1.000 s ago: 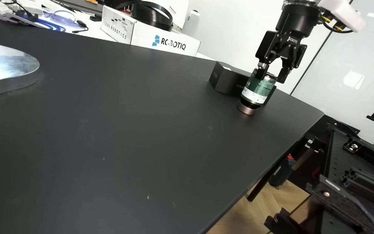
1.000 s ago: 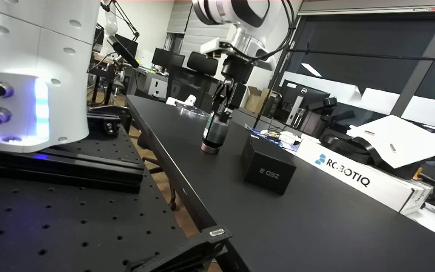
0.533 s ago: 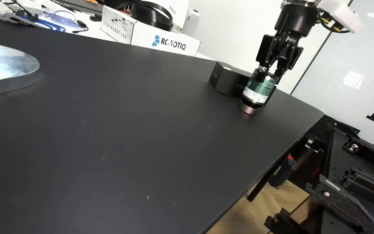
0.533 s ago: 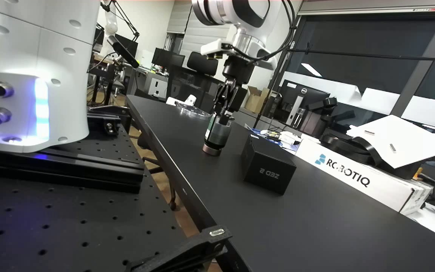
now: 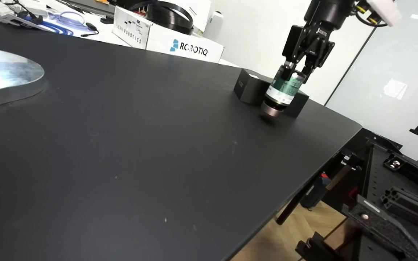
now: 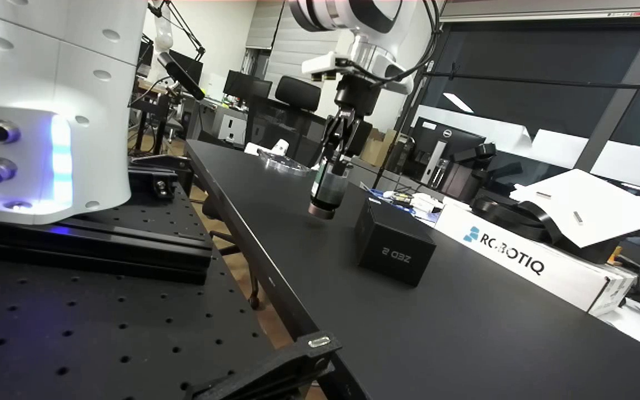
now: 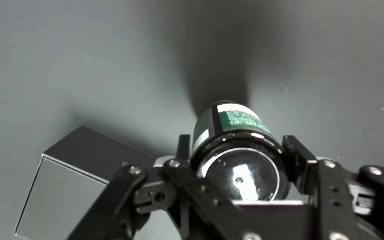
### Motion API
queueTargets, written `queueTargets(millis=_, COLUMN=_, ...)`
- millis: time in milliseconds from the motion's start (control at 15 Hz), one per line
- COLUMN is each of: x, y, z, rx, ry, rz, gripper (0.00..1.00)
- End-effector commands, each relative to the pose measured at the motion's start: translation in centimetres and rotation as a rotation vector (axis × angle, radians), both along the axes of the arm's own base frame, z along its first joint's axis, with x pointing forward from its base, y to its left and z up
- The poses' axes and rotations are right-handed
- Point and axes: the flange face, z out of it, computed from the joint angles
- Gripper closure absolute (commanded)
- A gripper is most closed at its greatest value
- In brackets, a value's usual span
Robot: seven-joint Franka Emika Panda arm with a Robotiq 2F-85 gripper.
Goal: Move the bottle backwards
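In an exterior view: at left, shiny rounded object (image 5: 11, 72); broad stretch of table (image 5: 140, 127); far side, black box (image 5: 249, 87); nearer, bottle (image 5: 283, 89), grasped in hand (image 5: 296, 73), reddish end down, just above table; then right edge (image 5: 314, 176).

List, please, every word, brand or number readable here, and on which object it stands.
"ROBOTIQ": white box, in both exterior views.
"LEAN ROBOTICS": another side of the white box.
"ZED 2": black box, print upside down.
"ROBOTIQ", small: gripper.
"DELL": monitor.
Too small or cut off: print on bottle, robot base, black box's other sides, small label high up.
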Motion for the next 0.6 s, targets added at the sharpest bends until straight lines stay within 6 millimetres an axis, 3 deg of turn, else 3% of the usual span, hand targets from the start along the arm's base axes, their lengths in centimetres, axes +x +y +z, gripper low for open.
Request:
queueTargets(millis=0, x=1.3, y=0.2, z=4.3, rx=0.013, ry=-0.017, rz=0.022, gripper=0.56)
queueTargets(millis=333, x=1.9, y=-0.1, z=9.4, rx=-0.007, ry=0.002, rz=0.049, gripper=0.56)
queueTargets(millis=533, x=2.7, y=-0.2, z=11.1, rx=-0.024, ry=-0.011, rz=0.061, gripper=0.56)
